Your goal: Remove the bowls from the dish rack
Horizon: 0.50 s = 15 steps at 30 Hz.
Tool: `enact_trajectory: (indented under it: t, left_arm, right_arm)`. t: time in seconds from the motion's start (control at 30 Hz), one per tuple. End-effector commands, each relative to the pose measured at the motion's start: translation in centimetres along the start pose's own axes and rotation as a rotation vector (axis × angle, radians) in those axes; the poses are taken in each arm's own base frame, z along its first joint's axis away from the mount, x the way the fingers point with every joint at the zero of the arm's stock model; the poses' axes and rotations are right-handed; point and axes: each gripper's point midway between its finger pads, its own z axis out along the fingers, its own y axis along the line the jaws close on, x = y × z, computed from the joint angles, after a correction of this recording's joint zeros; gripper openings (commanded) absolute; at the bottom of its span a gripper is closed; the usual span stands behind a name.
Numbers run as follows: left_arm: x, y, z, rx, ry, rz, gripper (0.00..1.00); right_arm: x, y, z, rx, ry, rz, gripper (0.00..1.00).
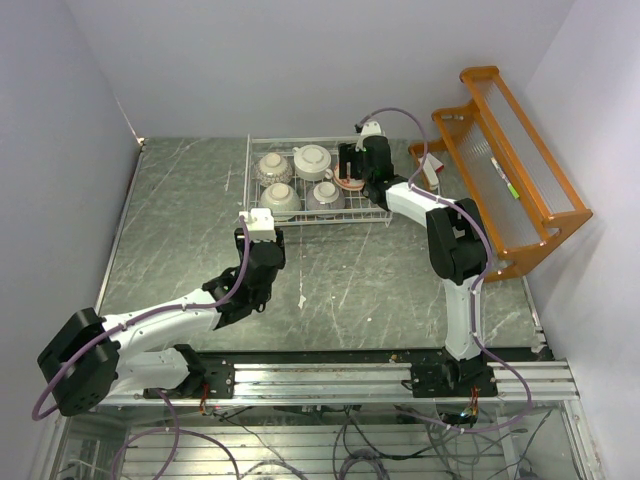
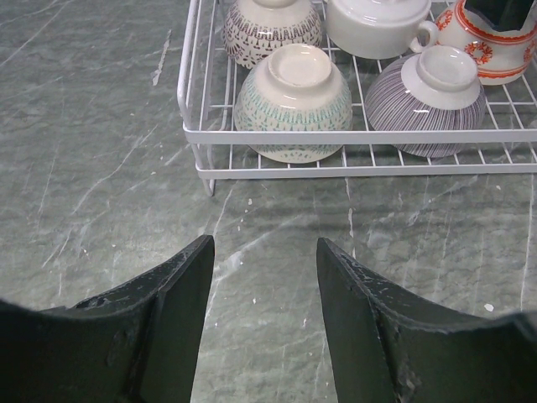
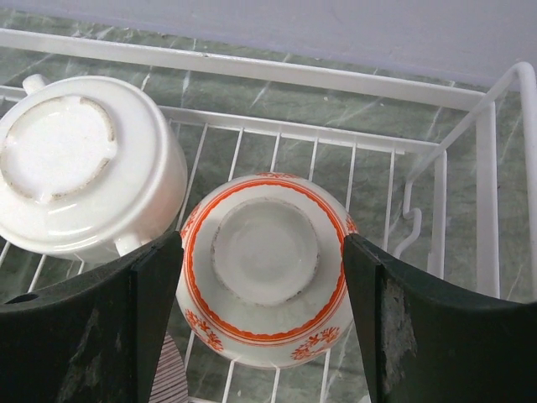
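The grey marbled table (image 1: 180, 230) fills the overhead view, with an orange shelf (image 1: 505, 190) at its far right. The dish rack (image 1: 320, 222), a white wire basket, sits at the far middle of the table, just left of the shelf. The left arm (image 1: 160, 320) stretches from the near left corner towards the rack's near side. The right arm (image 1: 450, 240) reaches up and over the rack's right end.

All five bowls are in the rack, each bottom-up. In the back row stand a brown-patterned bowl (image 2: 270, 29) and a white bowl with a side handle (image 3: 80, 164). In the front row are a cream bowl with teal patterning (image 2: 294, 101) and a grey-striped bowl (image 2: 428, 101), both close to the front rail. The red-marked bowl (image 3: 267, 269) rests at the right end, just beside the handled one (the handle points towards it).

The right gripper (image 3: 263, 252) hangs over the red-marked bowl with a finger on each side of it. The fingers meet the bowl's outline in the wrist view, but I cannot tell whether they press on it. The left gripper (image 2: 264, 243) hovers above bare table just in front of the rack, its jaws apart with nothing between them.
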Motion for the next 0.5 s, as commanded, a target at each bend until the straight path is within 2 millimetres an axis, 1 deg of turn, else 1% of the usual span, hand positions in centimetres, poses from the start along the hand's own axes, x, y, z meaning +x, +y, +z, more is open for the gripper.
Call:
enact_trajectory:
  t: [0.0,0.07,0.17,0.47]
  left_arm:
    - [-1.8,-0.6,0.2,0.007,-0.027,-0.037,0.62]
    - [-1.8,-0.5,0.1,0.007,-0.028,-0.036,0.62]
    - [-1.8,-0.5,0.1,0.004,-0.029,-0.035,0.62]
    - [-1.7,-0.7,0.2,0.014,-0.024,-0.033,0.62]
  right_arm:
    - [-0.5,0.3,0.3,-0.011,-0.028,-0.008,0.76]
    - [-0.3,0.2,0.4,-0.007,-0.021,-0.013,0.76]
    - [0.2,0.3,0.5,-0.007,-0.012,-0.011,0.73]
    - [1.2,0.2,0.3,-0.007,0.004,-0.004,0.66]
